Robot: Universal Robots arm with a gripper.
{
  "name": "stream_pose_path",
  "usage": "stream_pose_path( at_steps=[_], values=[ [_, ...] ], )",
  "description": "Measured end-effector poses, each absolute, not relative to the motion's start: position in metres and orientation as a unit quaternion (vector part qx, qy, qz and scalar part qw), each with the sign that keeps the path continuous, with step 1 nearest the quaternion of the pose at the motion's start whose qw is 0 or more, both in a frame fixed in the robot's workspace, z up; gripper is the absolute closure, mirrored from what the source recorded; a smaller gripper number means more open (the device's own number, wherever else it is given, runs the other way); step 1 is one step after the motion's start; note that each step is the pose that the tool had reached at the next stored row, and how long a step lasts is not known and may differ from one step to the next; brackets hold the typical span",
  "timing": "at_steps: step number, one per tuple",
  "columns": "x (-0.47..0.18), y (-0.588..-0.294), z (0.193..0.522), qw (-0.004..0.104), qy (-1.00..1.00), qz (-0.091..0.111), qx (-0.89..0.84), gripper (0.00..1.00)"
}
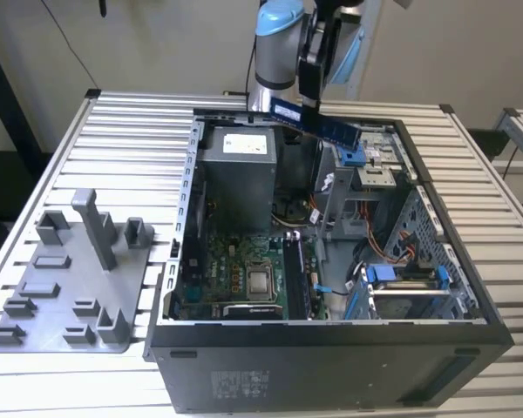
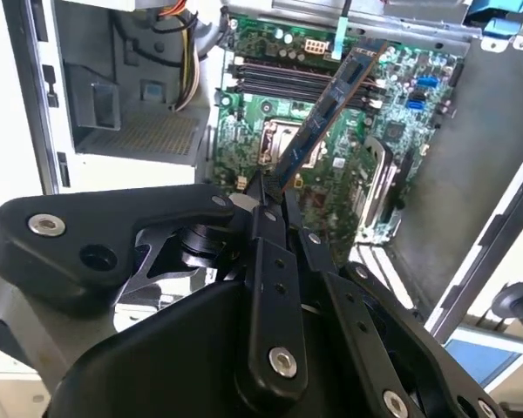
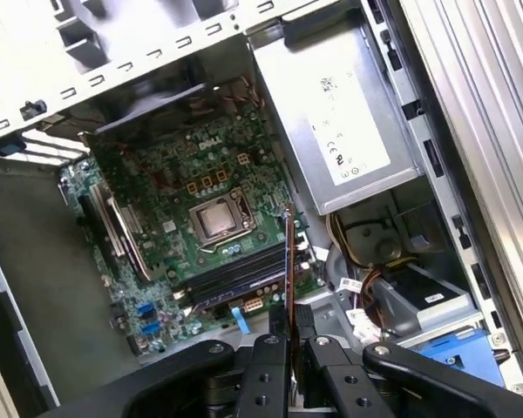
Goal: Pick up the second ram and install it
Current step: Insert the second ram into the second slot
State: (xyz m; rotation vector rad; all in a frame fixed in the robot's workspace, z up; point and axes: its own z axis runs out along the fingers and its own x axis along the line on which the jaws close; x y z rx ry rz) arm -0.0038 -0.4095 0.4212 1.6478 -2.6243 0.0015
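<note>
the claw (image 1: 311, 106) is clenched on the ram stick (image 1: 327, 127). in the exterior view the dark-blue board juts out on both sides of the black fingers, a little tilted, its far end lower toward the exterior view's right. it hangs in open air above the back rim of the open computer case (image 1: 185, 209), well above the parts inside, with nothing touching its edges.

in the second wrist view the fingertips (image 2: 263, 202) pinch the stick (image 2: 327, 113) at its near part, and the rest reaches out over the green motherboard (image 2: 366, 165). in the first wrist view the stick (image 3: 288, 257) shows edge-on, a thin line rising from the claw (image 3: 293, 324).

below it lie the dark memory slots (image 3: 231, 280), just beside the square processor socket (image 3: 220, 219). the stick's line crosses the slots at an angle (not along them) in both wrist views. the grey power supply (image 3: 336, 113) sits near the slots' end, with a bundle of cables (image 3: 379, 279) beside it.

the case walls stand upright all round, open at the top. on the ribbed table (image 1: 131, 131), at the exterior view's left and well apart from the case, rests a grey tray (image 1: 61, 300) with upright posts.
</note>
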Motion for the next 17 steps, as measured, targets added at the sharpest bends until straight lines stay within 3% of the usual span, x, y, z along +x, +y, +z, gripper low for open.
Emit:
stream_pose_path(
  at_steps=[17],
  values=[
    [-0.0038, -0.4095, 0.4203, 0.021, -0.902, -0.002, 0.431, 0.86]
  ],
)
